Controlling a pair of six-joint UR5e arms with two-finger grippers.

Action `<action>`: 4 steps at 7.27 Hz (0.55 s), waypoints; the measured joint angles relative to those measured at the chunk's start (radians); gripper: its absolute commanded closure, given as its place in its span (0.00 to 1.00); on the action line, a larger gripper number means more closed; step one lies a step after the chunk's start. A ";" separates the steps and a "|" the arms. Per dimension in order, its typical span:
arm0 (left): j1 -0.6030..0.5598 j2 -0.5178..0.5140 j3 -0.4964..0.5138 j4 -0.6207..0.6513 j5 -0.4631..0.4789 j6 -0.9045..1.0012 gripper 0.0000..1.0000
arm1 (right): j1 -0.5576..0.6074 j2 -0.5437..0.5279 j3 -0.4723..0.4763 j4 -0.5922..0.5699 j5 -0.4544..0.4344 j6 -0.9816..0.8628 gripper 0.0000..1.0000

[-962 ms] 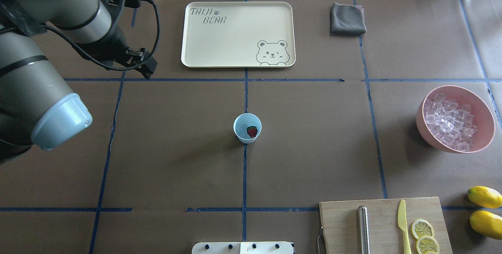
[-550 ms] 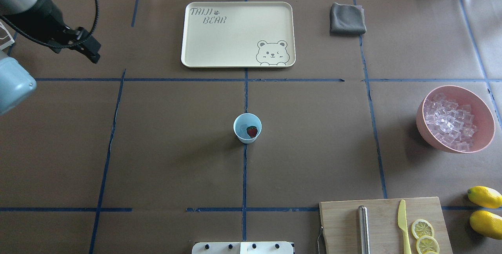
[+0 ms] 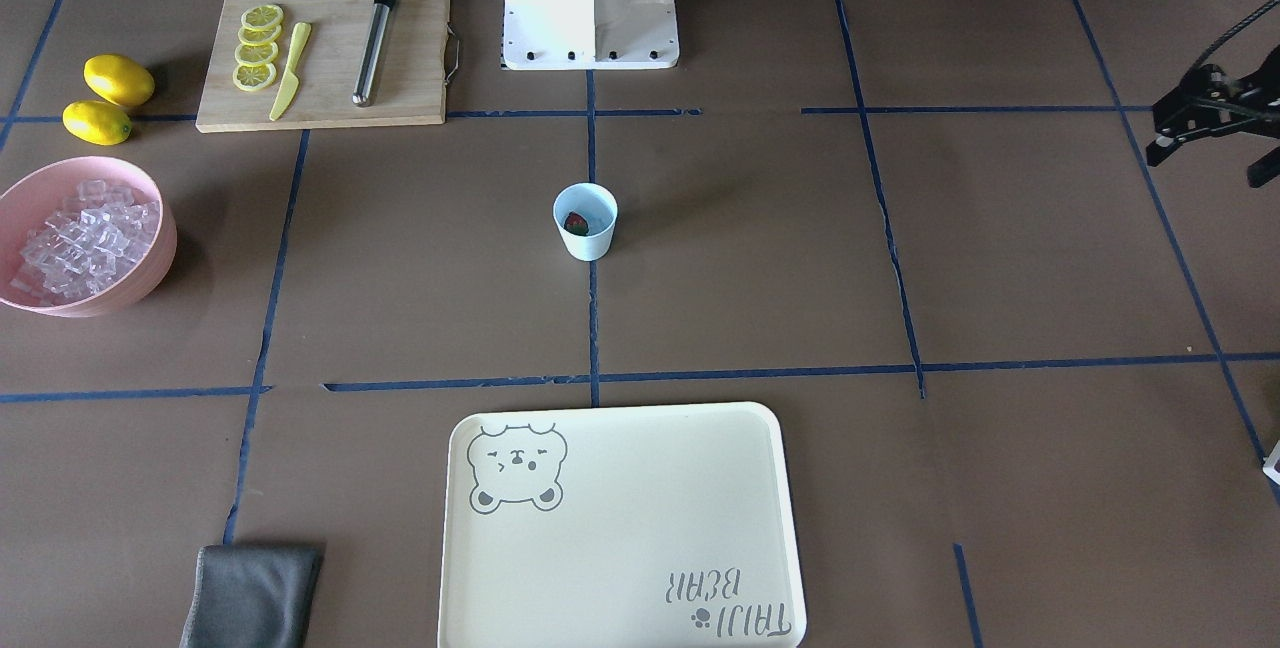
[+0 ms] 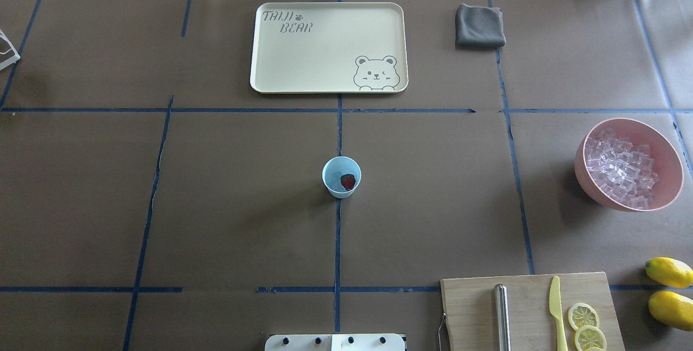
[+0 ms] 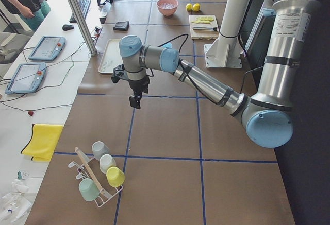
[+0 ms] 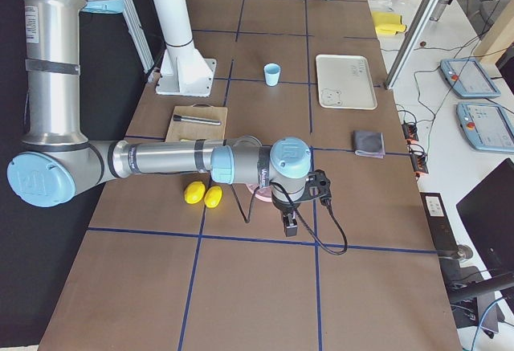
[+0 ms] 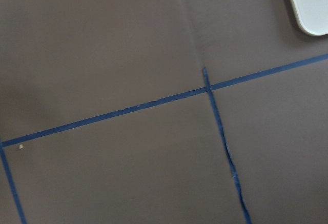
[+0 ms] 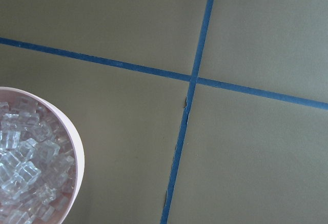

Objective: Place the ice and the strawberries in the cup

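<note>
The pale blue cup (image 4: pixel 327 177) stands at the table's middle, also in the front view (image 3: pixel 586 241). A dark red strawberry (image 4: pixel 348 181) lies inside it (image 3: pixel 575 223). A pile of clear ice cubes (image 4: pixel 620 169) fills the pink bowl (image 4: pixel 674 151) at the far right. My left gripper (image 3: pixel 1210 163) hangs high over the table's left end, far from the cup, its fingers apart and empty; it also shows in the exterior left view (image 5: pixel 135 101). My right gripper (image 6: pixel 289 224) shows only in the exterior right view, beside the bowl; I cannot tell if it is open.
A cream bear tray (image 4: pixel 328 47) and a grey cloth (image 4: pixel 479 26) lie at the far edge. A cutting board (image 4: pixel 528 310) with a knife, a steel rod and lemon slices sits front right, with two lemons (image 4: pixel 669 272) beside it. A cup rack (image 5: pixel 98 176) stands at the left end.
My left arm has swung away to the left and left the overhead view entirely. The cup, strawberry and bowl have not moved.
</note>
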State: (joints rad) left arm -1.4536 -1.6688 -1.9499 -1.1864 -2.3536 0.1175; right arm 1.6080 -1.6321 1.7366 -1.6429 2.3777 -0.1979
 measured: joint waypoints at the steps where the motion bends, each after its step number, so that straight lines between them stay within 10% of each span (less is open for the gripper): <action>1: -0.042 0.058 0.012 -0.007 -0.009 0.030 0.00 | 0.000 0.000 0.000 0.000 0.000 0.000 0.00; 4: -0.085 0.152 0.048 -0.015 -0.009 0.039 0.00 | 0.001 0.000 0.002 0.000 0.000 0.003 0.00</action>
State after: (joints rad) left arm -1.5381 -1.5172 -1.9015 -1.2017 -2.3631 0.1562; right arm 1.6085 -1.6321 1.7388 -1.6429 2.3777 -0.1951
